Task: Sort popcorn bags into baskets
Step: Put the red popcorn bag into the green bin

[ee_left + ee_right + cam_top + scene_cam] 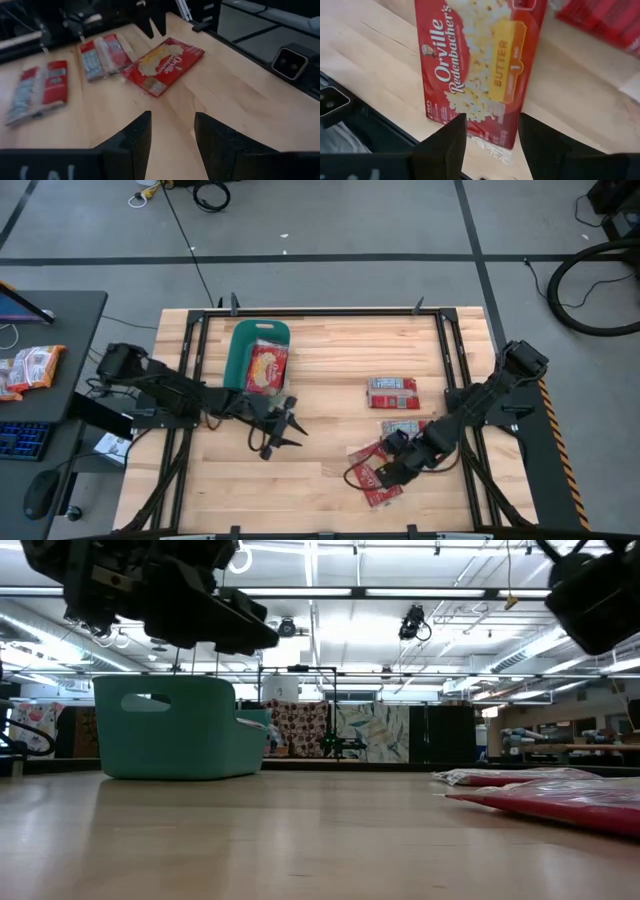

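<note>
The teal basket [240,345] stands at the table's far left, with one red popcorn bag [266,368] lying in it; it also shows in the low view [180,725]. Three more red popcorn bags lie flat on the table's right half: one far [392,392], one in the middle [405,427] and one near [372,478]. My right gripper [487,131] is open just above the near bag's [480,65] end, fingers pointing down at it. My left gripper [285,425] is open and empty over bare table near the basket, facing the bags [162,65].
A dark side desk at the left holds orange-and-white snack packets [30,367], a keyboard and a mouse. Black frame rails [330,311] run along the table's edges. Bare wood [320,400] lies between the basket and the bags.
</note>
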### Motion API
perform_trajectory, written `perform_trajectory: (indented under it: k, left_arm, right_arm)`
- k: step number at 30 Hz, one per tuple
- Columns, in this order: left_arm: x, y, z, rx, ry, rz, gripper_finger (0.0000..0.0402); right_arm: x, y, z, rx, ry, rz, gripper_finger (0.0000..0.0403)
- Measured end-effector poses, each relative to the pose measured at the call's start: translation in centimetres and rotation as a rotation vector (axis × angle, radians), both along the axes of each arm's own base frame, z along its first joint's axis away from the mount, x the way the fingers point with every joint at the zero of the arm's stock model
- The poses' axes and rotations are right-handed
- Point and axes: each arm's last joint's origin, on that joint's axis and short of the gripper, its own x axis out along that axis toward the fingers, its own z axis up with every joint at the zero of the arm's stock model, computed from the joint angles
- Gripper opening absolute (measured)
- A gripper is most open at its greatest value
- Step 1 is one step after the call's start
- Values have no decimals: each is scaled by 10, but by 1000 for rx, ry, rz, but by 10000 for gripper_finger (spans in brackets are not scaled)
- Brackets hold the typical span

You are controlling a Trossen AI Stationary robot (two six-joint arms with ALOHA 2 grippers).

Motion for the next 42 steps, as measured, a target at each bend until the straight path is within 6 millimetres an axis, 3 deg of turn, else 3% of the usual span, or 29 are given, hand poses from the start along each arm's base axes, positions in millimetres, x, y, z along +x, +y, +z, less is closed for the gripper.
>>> perform_trajectory:
  k: [5,13,22,28,35,42]
  left_arm:
    - [20,-13,-14,9,57,-21,155]
    - [42,-34,-32,22,105,-78,155]
    - [65,-44,-48,53,127,-96,155]
    - [80,-49,-58,81,123,-106,155]
    - [81,-52,-63,82,148,-121,155]
    - [79,-58,-77,81,189,-130,155]
  right_arm:
    - [-10,11,-1,-21,-6,-47,182]
    - [-5,21,-21,-31,26,-19,182]
    - [-11,29,-31,-66,50,-20,182]
    - [-2,35,-29,-66,-110,-53,179]
    - [9,35,-24,-82,-257,-110,178]
    - [3,40,-25,-30,-206,-173,172]
